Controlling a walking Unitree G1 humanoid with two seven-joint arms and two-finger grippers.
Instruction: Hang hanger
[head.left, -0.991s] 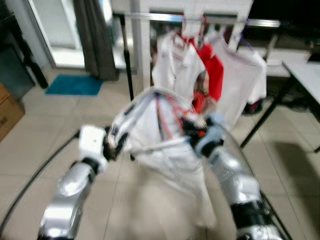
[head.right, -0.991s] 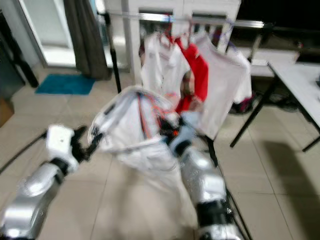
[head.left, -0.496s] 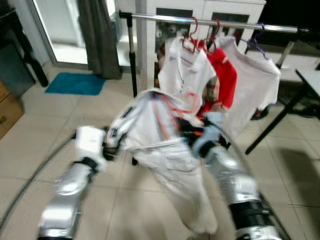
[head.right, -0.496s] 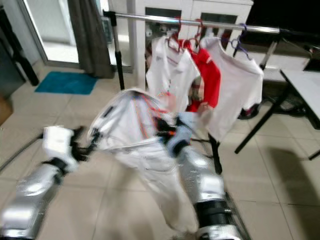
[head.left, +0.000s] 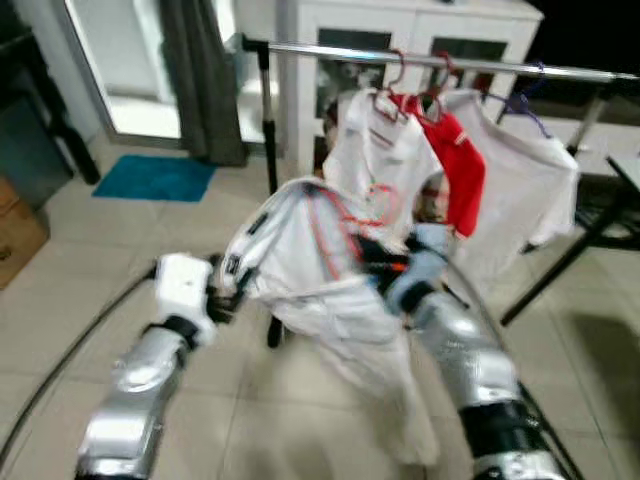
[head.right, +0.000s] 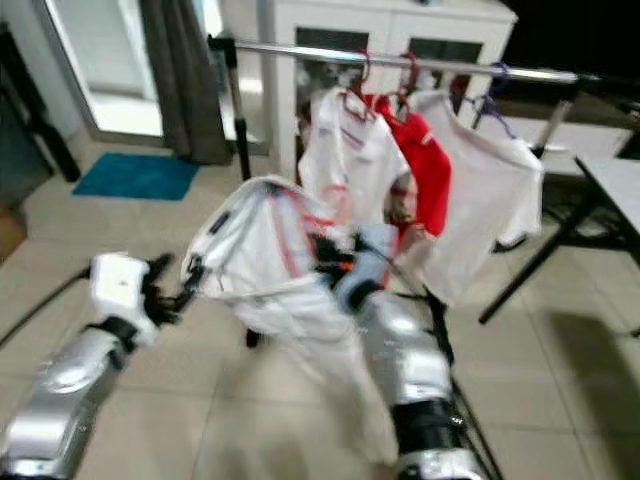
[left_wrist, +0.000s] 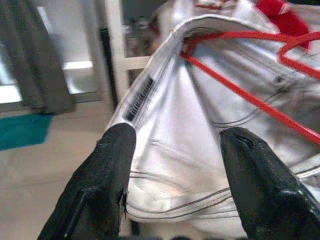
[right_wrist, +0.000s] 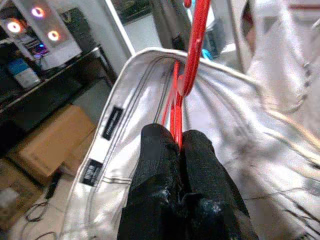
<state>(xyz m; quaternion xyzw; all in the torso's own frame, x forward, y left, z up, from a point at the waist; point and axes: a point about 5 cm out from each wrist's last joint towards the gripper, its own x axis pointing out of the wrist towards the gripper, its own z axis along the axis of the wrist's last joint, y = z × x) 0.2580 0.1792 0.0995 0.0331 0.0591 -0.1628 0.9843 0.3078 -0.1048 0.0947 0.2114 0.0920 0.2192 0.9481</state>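
Head views, my load: a white garment draped on a red wire hanger (head.left: 330, 225) is held up between my two arms, at the centre of the scene, in front of a silver clothes rail (head.left: 440, 62) that runs across at 12 o'clock.
Head views, rail: a white short-sleeved shirt (head.left: 375, 160), a red shirt (head.left: 462, 165) and a second white shirt (head.left: 520, 185) hang from it side by side, each on its own hanger.
Head views, right end effector (head.right: 330, 262): it meets the garment's collar area at about 3 o'clock of the bundle; the picture is blurred here.
Head views, left end effector (head.left: 228, 285): it sits at the garment's edge at about 9 o'clock.
Head views, surroundings: a teal floor mat (head.left: 155, 178) lies on the tiled floor at 10 o'clock by a dark grey curtain (head.left: 205, 80); a table (head.right: 620, 190) edge shows at 3 o'clock.
Left wrist view: my two black fingers (left_wrist: 107, 180) stand wide apart, the white garment (left_wrist: 200, 135) spread between and beyond them, red hanger wire crossing it; I cannot tell whether either finger touches the cloth.
Right wrist view: my black fingers (right_wrist: 157, 160) are pressed together, clamped on the red hanger (right_wrist: 187, 65) wire just below its hook, with the white collar around it.
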